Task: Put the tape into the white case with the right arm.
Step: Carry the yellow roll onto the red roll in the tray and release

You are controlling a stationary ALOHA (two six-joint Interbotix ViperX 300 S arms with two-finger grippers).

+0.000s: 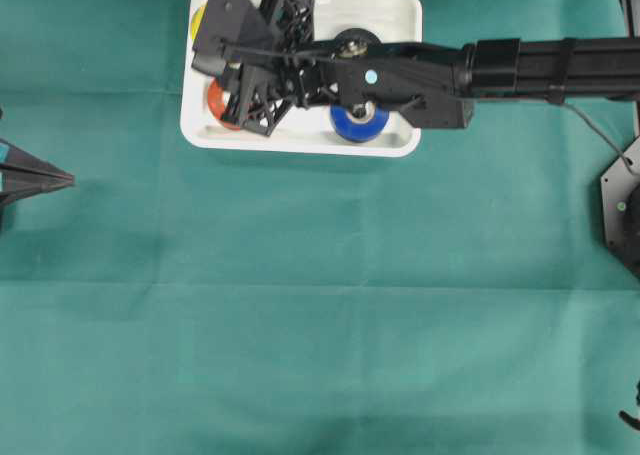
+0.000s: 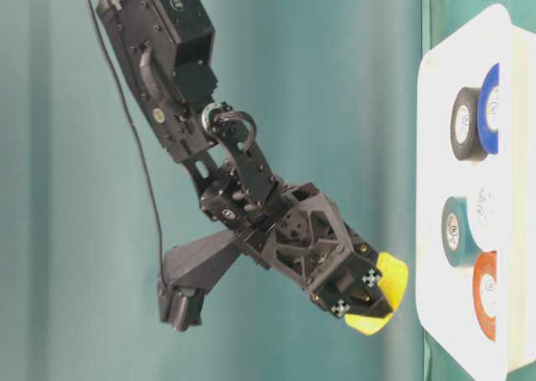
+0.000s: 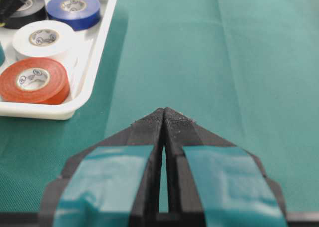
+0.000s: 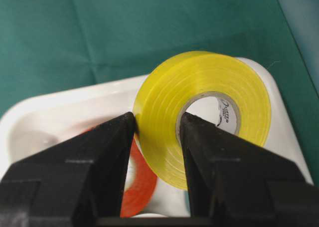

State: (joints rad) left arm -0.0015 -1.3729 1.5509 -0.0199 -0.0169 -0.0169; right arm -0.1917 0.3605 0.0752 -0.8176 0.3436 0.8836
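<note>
My right gripper (image 4: 158, 122) is shut on a yellow tape roll (image 4: 199, 87), one finger through its core and the other on its outer face. The yellow roll (image 2: 381, 293) hangs a little above the left end of the white case (image 1: 300, 145), not touching the case floor (image 2: 444, 188). From overhead only a sliver of the yellow tape (image 1: 197, 20) shows beside the right gripper (image 1: 222, 37). My left gripper (image 3: 164, 112) is shut and holds nothing; it hangs well above the green cloth at the left edge (image 1: 65, 179).
Inside the case lie an orange roll (image 3: 32, 80), a white roll (image 3: 44, 40), a blue roll (image 3: 74, 8), a black roll (image 2: 465, 123) and a teal roll (image 2: 456, 230). The right arm (image 1: 540, 67) stretches across the case from the right.
</note>
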